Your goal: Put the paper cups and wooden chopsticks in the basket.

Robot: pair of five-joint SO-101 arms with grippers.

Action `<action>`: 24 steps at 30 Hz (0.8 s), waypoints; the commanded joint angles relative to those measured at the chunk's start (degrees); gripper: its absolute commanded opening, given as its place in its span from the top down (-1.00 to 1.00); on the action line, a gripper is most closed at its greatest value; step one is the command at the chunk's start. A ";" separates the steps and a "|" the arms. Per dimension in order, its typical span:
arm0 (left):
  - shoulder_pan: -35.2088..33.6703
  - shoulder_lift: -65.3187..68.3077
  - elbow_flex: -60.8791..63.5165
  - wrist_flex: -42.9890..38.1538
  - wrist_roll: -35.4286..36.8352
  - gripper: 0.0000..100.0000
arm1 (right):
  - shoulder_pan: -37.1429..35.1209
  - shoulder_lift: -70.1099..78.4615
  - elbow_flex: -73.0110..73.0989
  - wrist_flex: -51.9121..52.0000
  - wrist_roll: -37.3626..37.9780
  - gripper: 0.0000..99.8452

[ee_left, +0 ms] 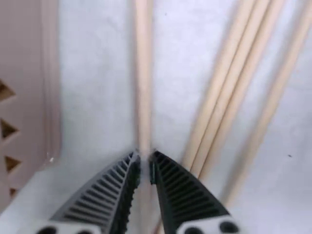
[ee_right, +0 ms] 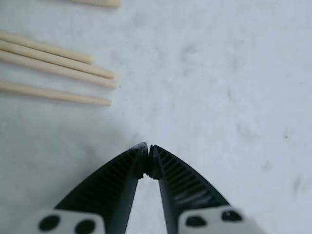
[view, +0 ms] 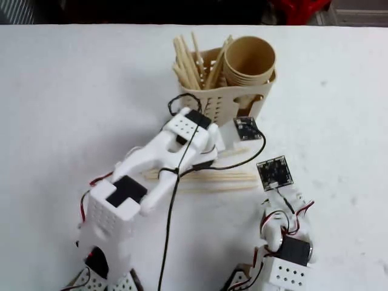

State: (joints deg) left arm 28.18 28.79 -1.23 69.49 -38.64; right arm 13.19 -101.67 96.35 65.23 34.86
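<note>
A beige basket [view: 236, 100] at the back of the table holds stacked paper cups [view: 250, 57] and several wooden chopsticks [view: 188, 60]. More chopsticks [view: 206, 177] lie flat on the table in front of it. My left arm [view: 182, 130] stretches to just before the basket. Its gripper [ee_left: 145, 158] is low over the table, shut on one chopstick [ee_left: 143, 73] beside the basket wall [ee_left: 24, 97], with three loose sticks [ee_left: 229, 97] alongside. My right gripper [ee_right: 148, 148] is shut on nothing, hovering near the ends of several chopsticks [ee_right: 53, 66].
My right arm [view: 285, 242] sits at the front right. The white table [view: 66, 91] is bare to the left and to the right of the basket. Black cables run along the left arm above the loose chopsticks.
</note>
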 commanded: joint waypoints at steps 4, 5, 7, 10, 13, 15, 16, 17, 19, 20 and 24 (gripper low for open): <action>1.19 -7.52 0.09 5.80 -0.53 0.96 | 0.22 0.31 0.53 -0.57 -0.09 0.96; 1.19 -9.01 0.97 6.15 -0.53 0.96 | 0.22 0.31 0.53 -0.57 -0.09 0.96; 1.19 -12.53 3.78 5.89 -0.53 0.96 | 0.22 0.31 0.53 -0.57 -0.09 0.96; 1.19 -18.68 8.79 4.66 -0.53 0.96 | 0.22 0.31 0.53 -0.57 -0.09 0.96; 0.92 -26.77 13.27 3.08 -0.18 0.96 | 0.22 0.31 0.53 -0.57 -0.09 0.96; 0.84 -33.19 16.62 1.49 0.00 0.96 | 0.22 0.31 0.53 -0.57 -0.09 0.96; 0.84 -36.62 18.46 0.44 0.18 0.96 | 0.22 0.31 0.53 -0.57 -0.09 0.96; 0.92 -40.13 20.04 -0.97 0.97 0.96 | 0.22 0.31 0.53 -0.57 -0.09 0.96; 0.75 -47.16 22.24 -4.84 5.36 0.96 | 0.22 0.31 0.53 -0.57 -0.09 0.96; 0.66 -50.42 22.68 -7.03 7.38 0.96 | 0.22 0.31 0.53 -0.57 -0.09 0.96; -1.10 -59.47 22.15 -17.67 13.89 0.96 | 0.22 0.31 0.53 -0.57 -0.09 0.96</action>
State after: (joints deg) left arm 28.35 -19.91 21.36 62.02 -30.55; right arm 13.19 -101.67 96.35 65.23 34.86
